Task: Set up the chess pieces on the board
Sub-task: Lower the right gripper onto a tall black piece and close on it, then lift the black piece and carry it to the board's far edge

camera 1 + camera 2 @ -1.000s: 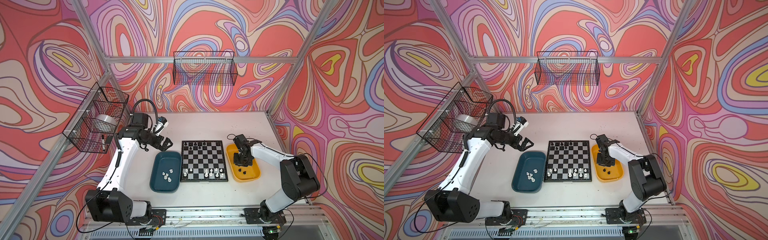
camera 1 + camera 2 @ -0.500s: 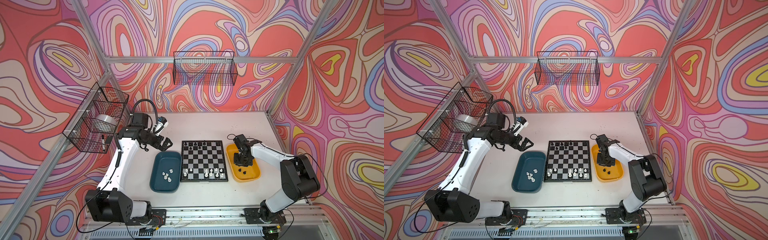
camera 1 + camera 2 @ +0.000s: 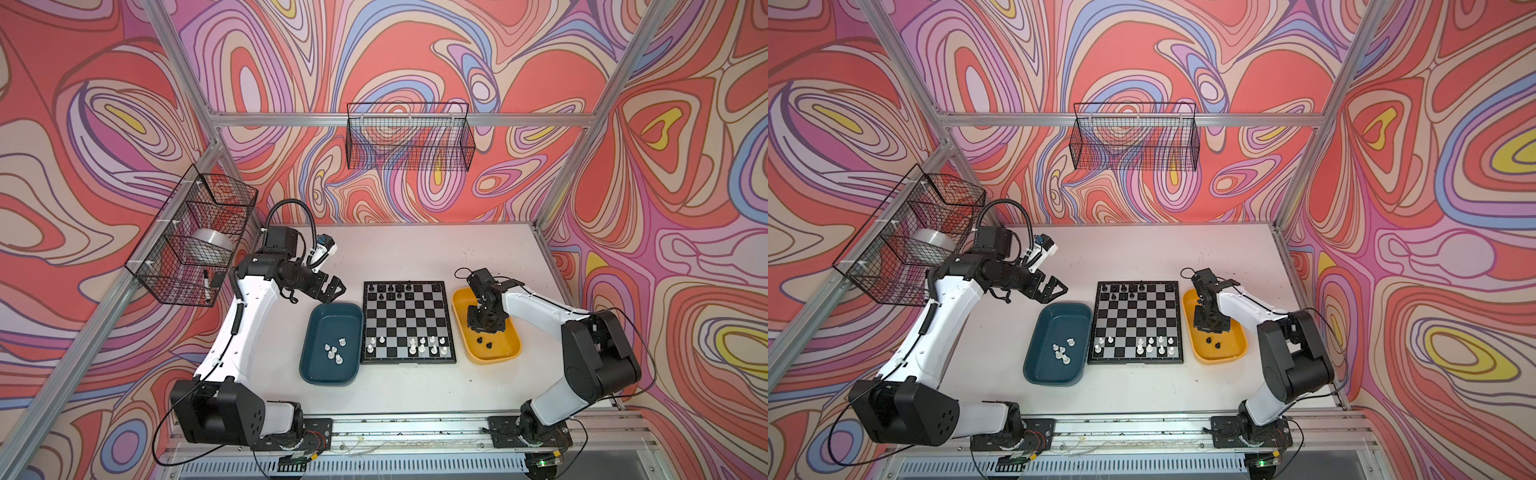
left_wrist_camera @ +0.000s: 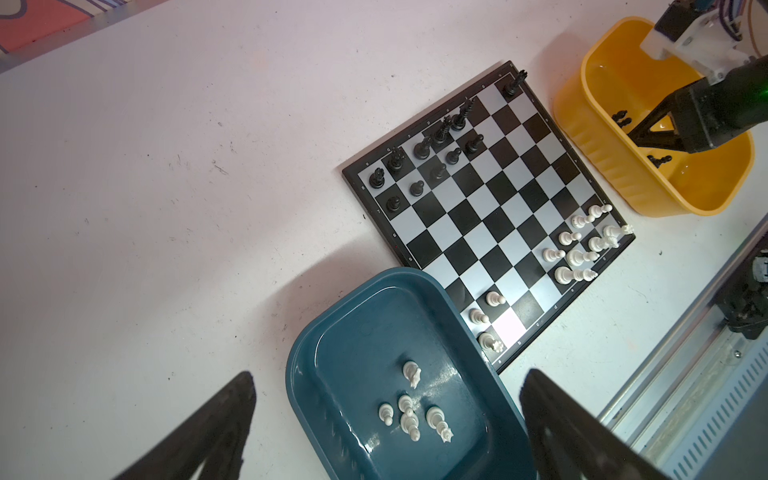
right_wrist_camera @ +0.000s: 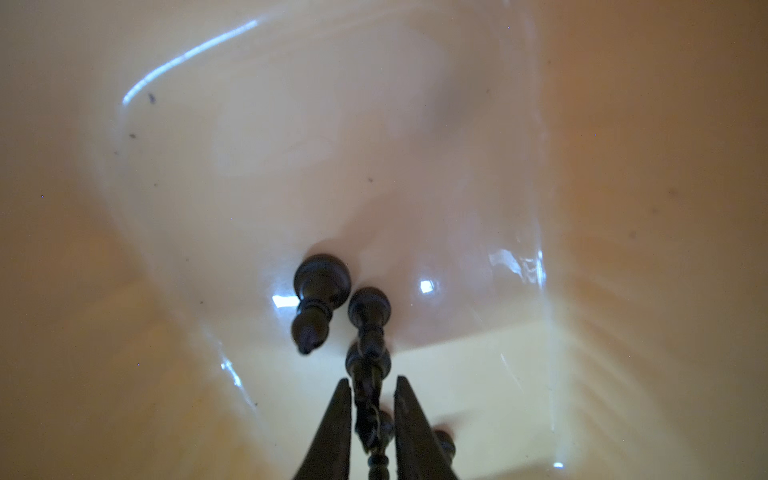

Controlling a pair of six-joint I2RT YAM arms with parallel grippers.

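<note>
Left gripper (image 3: 335, 290): jaws spread wide, nothing held, raised over the table (image 3: 415, 253) at 12 o'clock of the teal tray (image 3: 332, 318). The dial is read in a top view, with 12 o'clock towards the back wall.

Teal tray: at 9 o'clock of the board (image 3: 409, 320), just beside its frame. Five loose white chessmen (image 4: 409, 409) are bunched towards its 6 o'clock end. Several lie on their sides, close together.

Board: placed black chessmen (image 3: 395, 290) fill part of the two rows at 12 o'clock. Placed white chessmen (image 3: 419, 345) fill part of the two rows at 6 o'clock. Gaps on both sides, so setup judged part done.

Yellow tray (image 3: 505, 351): at 3 o'clock of the board. Right gripper (image 5: 372, 383) is down inside it, jaws drawn close either side of a slim black piece (image 5: 368, 361). Cannot tell whether the pads bite; the wrist view is blurred there. A second black piece (image 5: 318, 299) lies just beside it. Two loose black chessmen (image 3: 484, 342) lie at 6 o'clock of the gripper.

Handling (judgement): the pieces look tiny, light, rigid and made of glossy plastic.
- Crushing is little worry.
- A lying piece will likely roll.
- A pinch on the round head or flared base may squirt it out.
- The best hold looks to be across the narrow stem above the base, jaws square to the axis, closed gently.
- In a cluster, take the outermost piece first.
</note>
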